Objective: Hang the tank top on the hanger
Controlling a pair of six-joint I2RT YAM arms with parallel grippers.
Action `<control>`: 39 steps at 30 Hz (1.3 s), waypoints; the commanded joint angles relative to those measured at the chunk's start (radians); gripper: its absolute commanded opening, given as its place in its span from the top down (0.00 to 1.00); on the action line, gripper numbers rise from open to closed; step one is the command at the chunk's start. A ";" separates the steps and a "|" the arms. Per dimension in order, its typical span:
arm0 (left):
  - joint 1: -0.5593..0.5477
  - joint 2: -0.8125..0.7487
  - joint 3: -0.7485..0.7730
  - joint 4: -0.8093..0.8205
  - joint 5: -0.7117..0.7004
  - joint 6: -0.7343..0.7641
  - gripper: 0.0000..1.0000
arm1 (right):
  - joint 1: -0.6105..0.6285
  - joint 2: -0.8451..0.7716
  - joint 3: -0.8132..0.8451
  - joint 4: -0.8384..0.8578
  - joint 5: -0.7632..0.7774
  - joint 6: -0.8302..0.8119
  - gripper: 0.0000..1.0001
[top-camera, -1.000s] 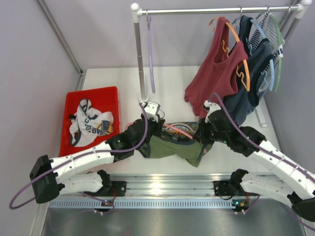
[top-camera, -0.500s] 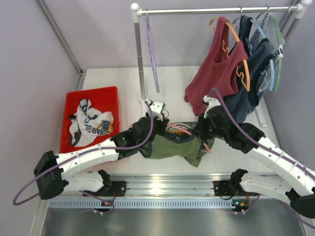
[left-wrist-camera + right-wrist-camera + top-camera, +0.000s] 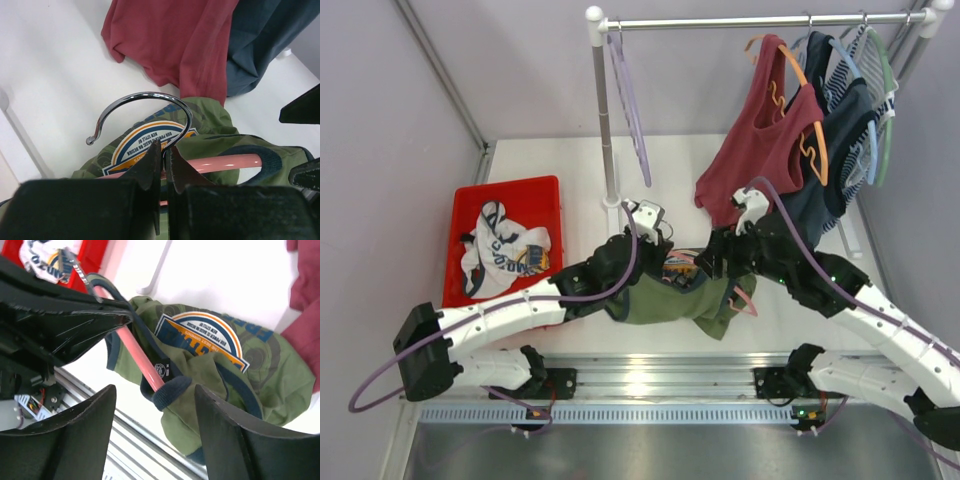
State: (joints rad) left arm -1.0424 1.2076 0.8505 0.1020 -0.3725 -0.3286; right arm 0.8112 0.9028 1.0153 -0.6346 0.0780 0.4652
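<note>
- From its own wrist camera, the left gripper [image 3: 164, 150] is clamped tight on the neck of the hanger [image 3: 215, 163], just where the metal hook [image 3: 145, 100] meets the pink plastic.
- Cloth hides most of the hanger. We see the hook arching up just beyond the fingertips. A stretch of pink arm runs off to the right of them into a navy-trimmed opening.
- We cannot find the wavy lower bar in any view.
- The tank top [image 3: 207, 142] lies bunched on the table [image 3: 60, 65] just beyond and below those fingertips, and its chest print [image 3: 147, 141] sits directly behind the hook.
- Farther out from the left gripper is the dark red top [image 3: 175, 40], with a navy garment [image 3: 265, 35] to its right. The frame cuts off the upper part of both.
- The right gripper [image 3: 154, 390] stands spread wide and holds nothing.
- Between its fingers lie the far end of the pink arm and a loop of navy trim around it. They seem to touch neither finger, though we cannot be sure.
- The rest of the tank top spreads beyond and to the right of that gripper.
- From above, both sets of fingertips are lost among dark links and cable.
- In the right wrist view, the red bin [image 3: 97, 252] and the white garment [image 3: 47, 260] are cut off at the upper left corner, beyond the left gripper's black body.
</note>
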 commanded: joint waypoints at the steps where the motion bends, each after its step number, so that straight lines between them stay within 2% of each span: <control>1: -0.005 -0.026 0.074 0.041 0.061 0.014 1.00 | 0.016 -0.031 -0.006 0.124 -0.067 -0.150 0.34; 7: -0.007 -0.045 0.120 -0.031 0.102 0.031 1.00 | 0.016 -0.033 -0.052 0.174 -0.161 -0.255 0.36; 12: -0.008 -0.068 0.157 -0.079 0.122 0.042 1.00 | 0.017 -0.018 -0.080 0.190 -0.225 -0.275 0.38; 21: -0.013 -0.071 0.197 -0.094 0.155 0.042 1.00 | 0.054 -0.033 -0.130 0.207 -0.216 -0.266 0.40; 24: -0.019 -0.069 0.205 -0.094 0.158 0.040 1.00 | 0.060 -0.045 -0.142 0.214 -0.199 -0.252 0.60; 25: -0.019 -0.071 0.205 -0.096 0.156 0.040 1.00 | 0.062 -0.048 -0.145 0.213 -0.196 -0.250 0.72; 27: -0.022 -0.074 0.211 -0.099 0.158 0.042 1.00 | 0.066 -0.054 -0.149 0.211 -0.179 -0.247 0.85; 28: -0.024 -0.075 0.211 -0.097 0.158 0.042 1.00 | 0.068 -0.068 -0.155 0.214 -0.175 -0.246 0.97; 29: -0.025 -0.077 0.214 -0.097 0.159 0.043 0.97 | 0.074 -0.076 -0.159 0.225 -0.170 -0.246 1.00; 32: -0.028 -0.077 0.225 -0.097 0.155 0.042 0.78 | 0.078 -0.102 -0.167 0.228 -0.159 -0.246 1.00; 36: -0.028 -0.089 0.231 -0.130 0.139 0.037 0.59 | 0.085 -0.136 -0.165 0.224 -0.155 -0.244 1.00; 39: -0.028 -0.102 0.242 -0.145 0.138 0.037 0.56 | 0.091 -0.145 -0.159 0.208 -0.155 -0.247 1.00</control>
State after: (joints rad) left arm -1.0676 1.1400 1.0431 -0.0631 -0.2253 -0.2897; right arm 0.8814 0.7918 0.8310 -0.4835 -0.0872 0.2195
